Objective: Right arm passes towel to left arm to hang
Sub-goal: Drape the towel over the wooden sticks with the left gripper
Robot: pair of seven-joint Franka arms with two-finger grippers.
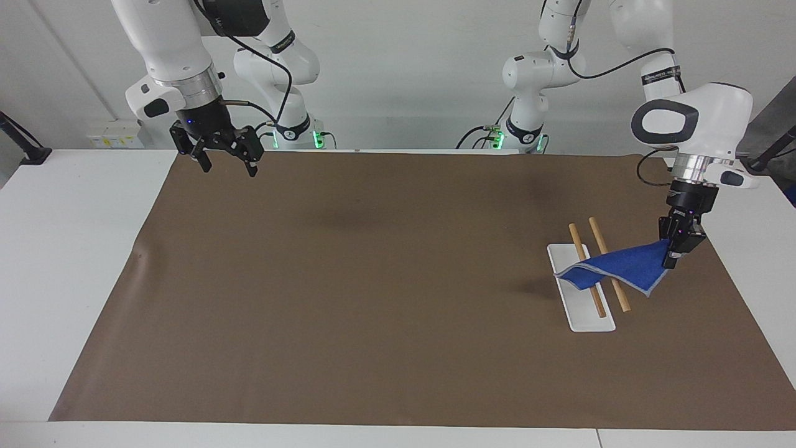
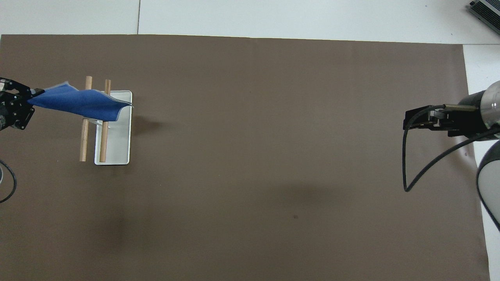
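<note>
Left gripper [image 1: 678, 254] clamped towel [image 1: 622, 269] corner; towel draped across both rack rods [image 1: 608, 264], apparently resting. Right gripper [image 1: 225, 160] waited, jaws apart (over mat edge). Risk: uneven drape sliding off once released.

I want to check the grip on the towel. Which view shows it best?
The facing view: the left gripper pinches one corner of the towel. The overhead view shows the towel draped across the wooden rods, the gripper half cut off.

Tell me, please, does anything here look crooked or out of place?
Only the towel. It lies slantwise over the two rods of the rack, one corner pinched in the shut left gripper, the other end bunched over the white base. It is not yet hung straight. The open right gripper waits over the mat's edge.
</note>
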